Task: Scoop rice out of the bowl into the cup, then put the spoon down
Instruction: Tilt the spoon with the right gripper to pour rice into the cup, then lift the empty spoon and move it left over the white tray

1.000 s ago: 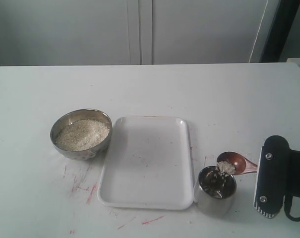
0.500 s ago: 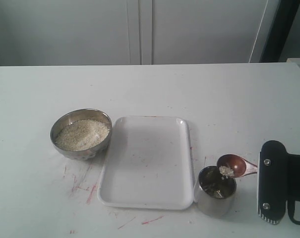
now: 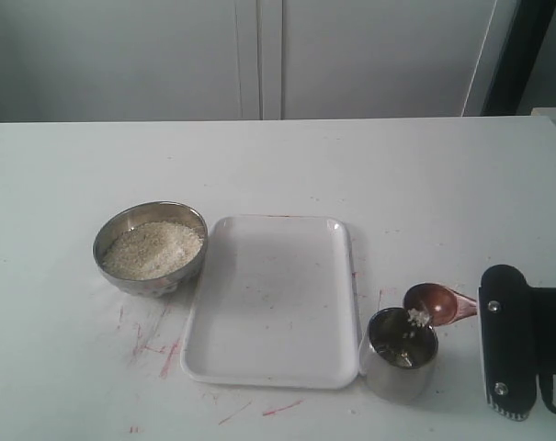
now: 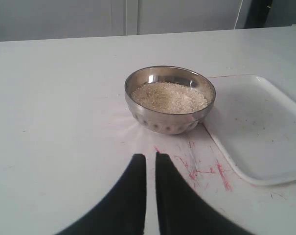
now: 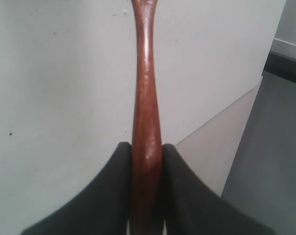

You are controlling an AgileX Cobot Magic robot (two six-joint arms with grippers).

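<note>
The rice [image 3: 413,318] is sliding off the spoon [image 3: 434,300], which the right gripper [image 5: 147,149] is clamping tight, into the cup [image 3: 397,369]; the set-down is pending.

Bright, even, diffuse. Faint shadows only, under bowl [image 3: 167,280] and cup [image 3: 395,378]. Soft glints on steel. Slightly grainy; blurred close up along spoon [image 5: 146,98].

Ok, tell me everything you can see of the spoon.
The spoon is slender, dark reddish-brown, glossy wood by its look, with a small oval head and a long thin handle. The right gripper is shut on the handle. The head hangs tilted over the rim of the cup, with a few grains of rice at its lower edge. Whether it touches the rim I cannot tell.
</note>
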